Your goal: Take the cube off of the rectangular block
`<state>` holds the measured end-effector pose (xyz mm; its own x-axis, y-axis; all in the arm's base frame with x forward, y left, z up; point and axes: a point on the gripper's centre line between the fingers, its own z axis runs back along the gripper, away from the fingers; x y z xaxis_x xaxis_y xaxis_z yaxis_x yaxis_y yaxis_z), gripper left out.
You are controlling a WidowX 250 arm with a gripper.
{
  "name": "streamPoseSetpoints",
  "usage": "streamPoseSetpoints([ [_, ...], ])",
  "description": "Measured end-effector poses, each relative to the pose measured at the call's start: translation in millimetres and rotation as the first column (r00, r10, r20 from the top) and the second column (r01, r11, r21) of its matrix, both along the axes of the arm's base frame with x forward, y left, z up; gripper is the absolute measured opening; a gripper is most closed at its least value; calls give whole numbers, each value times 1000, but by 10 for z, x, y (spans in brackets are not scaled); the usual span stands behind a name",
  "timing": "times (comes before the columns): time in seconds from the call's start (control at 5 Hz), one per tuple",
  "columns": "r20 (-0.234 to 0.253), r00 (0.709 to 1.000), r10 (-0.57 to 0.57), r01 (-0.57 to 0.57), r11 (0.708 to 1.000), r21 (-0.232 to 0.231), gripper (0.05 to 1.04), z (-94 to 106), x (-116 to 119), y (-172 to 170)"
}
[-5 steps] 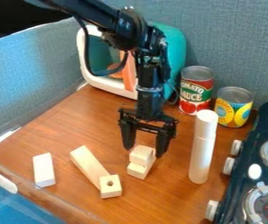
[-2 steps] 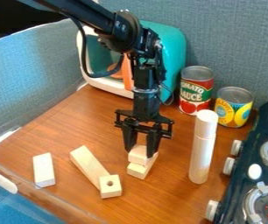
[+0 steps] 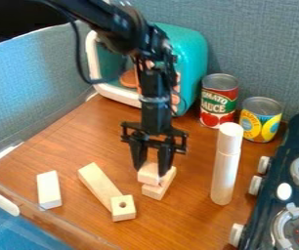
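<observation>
Cube (image 3: 149, 172) btwn fingers (image 3: 164, 162); blk. (image 3: 158, 189) top (partly) hidden

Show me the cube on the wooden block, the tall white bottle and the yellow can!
Cube (image 3: 148, 173): camera view, on its front side.
White bottle (image 3: 224, 171): camera view, on the middle of its body.
Yellow can (image 3: 260, 123): camera view, on its label.
</observation>
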<state>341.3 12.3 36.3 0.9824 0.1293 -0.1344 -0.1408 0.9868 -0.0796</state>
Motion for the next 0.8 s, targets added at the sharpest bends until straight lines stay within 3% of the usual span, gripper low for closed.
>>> streamPoseSetpoints([
  [0.2, 141, 984, 106, -114, 992, 48, 558, 421, -110, 231],
  [0.4, 100, 980, 173, -177, 984, 36, 558, 315, -76, 431],
  [0.8, -82, 962, 262, -262, 965, 6, 558, -140, -173, 683],
])
